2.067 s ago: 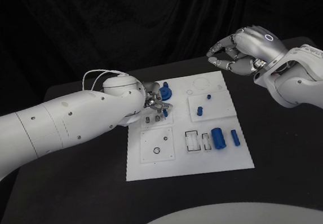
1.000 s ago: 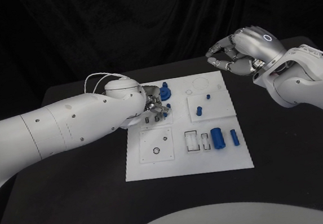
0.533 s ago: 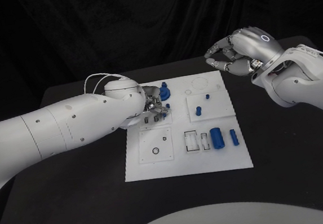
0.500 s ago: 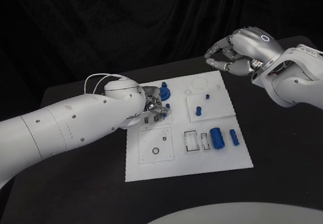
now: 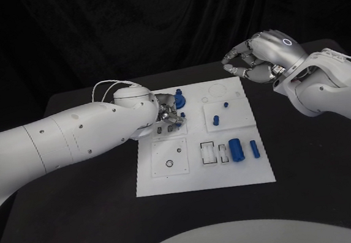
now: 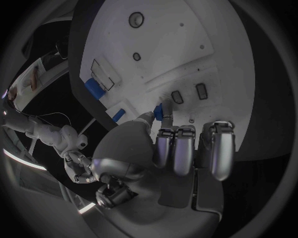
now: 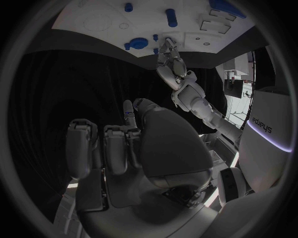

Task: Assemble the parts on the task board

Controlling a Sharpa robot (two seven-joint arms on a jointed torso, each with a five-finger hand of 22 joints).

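The white task board (image 5: 204, 179) is seen lying in the middle of the black surface (image 5: 80, 203). The left robot hand (image 5: 167, 111) is lowered over the board's far left part, just beside a blue knob-shaped part (image 5: 178, 100) standing near the far edge. In the left wrist view, a small blue part (image 6: 159, 110) is pinched at the tips of the fingers (image 6: 163, 144), just beside two small rectangular slots (image 6: 189, 94) in the board.

The right robot hand (image 5: 260, 59) is held above the board's far right corner, well clear of it, with its fingers curled in and nothing seen in them.

Nearer the middle of the board, a short blue peg (image 5: 217, 119) and a smaller blue part (image 5: 227, 104) are found on a raised square panel. Toward the near right, a thick blue cylinder (image 5: 236, 149) and a thinner blue pin (image 5: 254, 148) are laid side by side, next to a rectangular recess (image 5: 208, 152).
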